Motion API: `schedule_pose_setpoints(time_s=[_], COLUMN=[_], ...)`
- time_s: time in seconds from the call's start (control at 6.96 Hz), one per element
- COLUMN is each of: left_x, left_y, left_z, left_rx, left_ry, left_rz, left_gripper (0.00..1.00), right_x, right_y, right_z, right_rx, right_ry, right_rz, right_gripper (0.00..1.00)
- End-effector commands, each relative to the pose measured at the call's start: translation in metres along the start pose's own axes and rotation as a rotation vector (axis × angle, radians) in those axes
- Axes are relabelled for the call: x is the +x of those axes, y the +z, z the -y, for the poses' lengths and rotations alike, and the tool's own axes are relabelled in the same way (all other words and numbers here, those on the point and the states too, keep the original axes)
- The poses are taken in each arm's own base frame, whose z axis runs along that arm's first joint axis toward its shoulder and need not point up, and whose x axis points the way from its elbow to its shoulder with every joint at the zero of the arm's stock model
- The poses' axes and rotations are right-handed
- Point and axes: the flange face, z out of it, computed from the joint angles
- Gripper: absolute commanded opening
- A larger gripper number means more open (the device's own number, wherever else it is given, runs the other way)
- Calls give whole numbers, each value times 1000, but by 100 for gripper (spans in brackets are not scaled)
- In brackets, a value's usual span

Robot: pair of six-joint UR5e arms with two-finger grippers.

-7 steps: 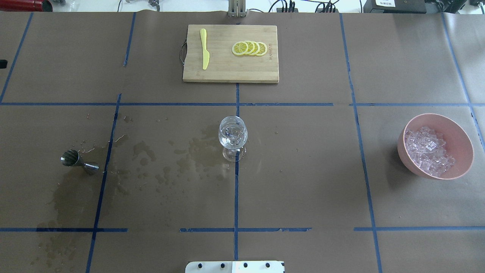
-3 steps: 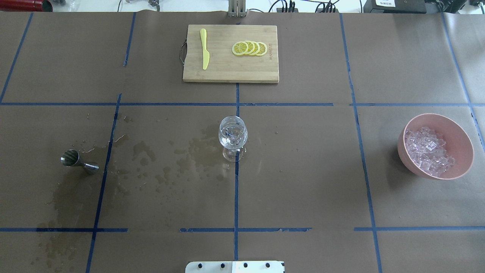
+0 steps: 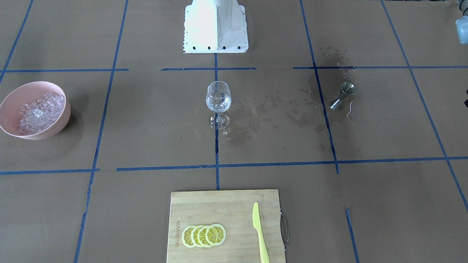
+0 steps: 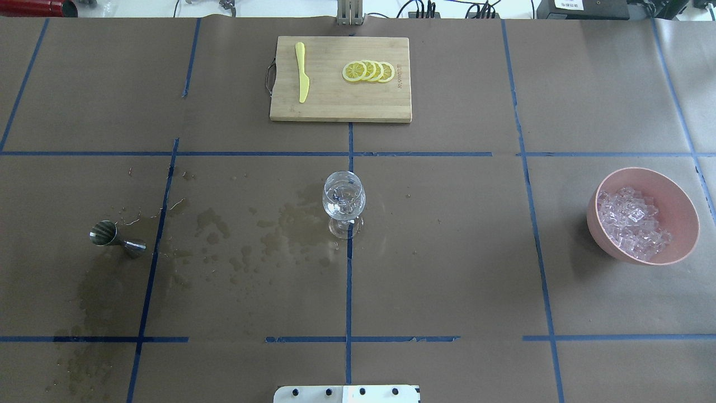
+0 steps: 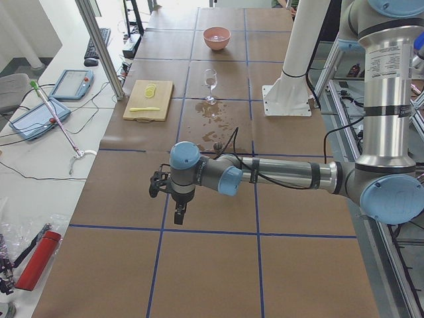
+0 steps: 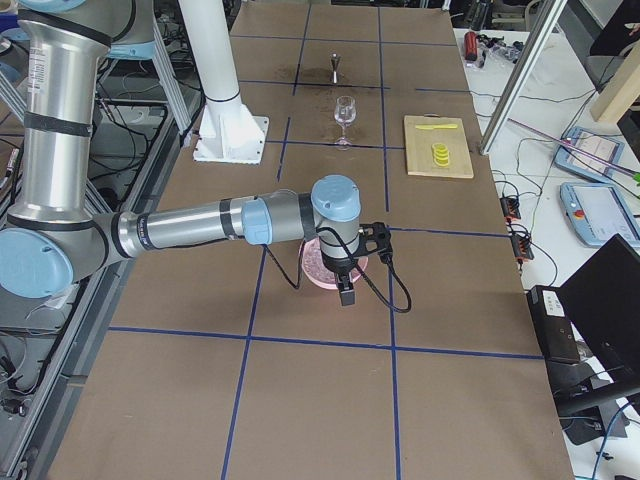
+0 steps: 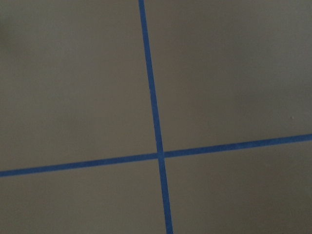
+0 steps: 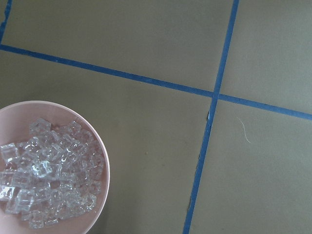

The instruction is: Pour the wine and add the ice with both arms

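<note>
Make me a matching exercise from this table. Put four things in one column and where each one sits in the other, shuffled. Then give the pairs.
Things
1. wine glass
2. jigger
3. ice
4. lemon slices

Places
A. in the pink bowl
B. on the cutting board
C. standing on a blue tape line in the middle
D. among damp stains on the robot's left side

Pairs: 1-C, 2-D, 3-A, 4-B
</note>
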Motion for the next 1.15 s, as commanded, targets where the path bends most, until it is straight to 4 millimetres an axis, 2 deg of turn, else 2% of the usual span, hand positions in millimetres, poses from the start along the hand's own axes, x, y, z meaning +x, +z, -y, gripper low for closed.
schedule_pose_setpoints(time_s=[0.0, 0.29, 0.43, 0.58, 0.72, 0.86, 1.01], left_x=[-19, -16, -25, -28, -37, -64, -71], left_y=[14, 11, 11, 0, -7, -34, -41], left_z=[-45, -42, -43, -33, -34, -35, -36], left_rx=[-101, -94, -136, -122, -128, -62, -36], left_ry=[-84, 92, 32, 13, -24, -83, -88], left_rz=[-103, -110, -94, -90, -87, -85, -86], left_gripper=[100, 100, 100, 100, 100, 100, 100], right_x=[-2, -4, -4, -4, -4, -4, -4], right_y=[-2, -4, -4, -4, -4, -4, -5], right_z=[0, 1, 2, 2, 2, 2, 2], right_rx=[3, 8, 9, 9, 9, 9, 10], right_ry=[-3, -7, -8, -8, -8, -8, -8], right_rz=[0, 0, 0, 2, 0, 0, 0], right_gripper=[100, 100, 100, 100, 100, 100, 100])
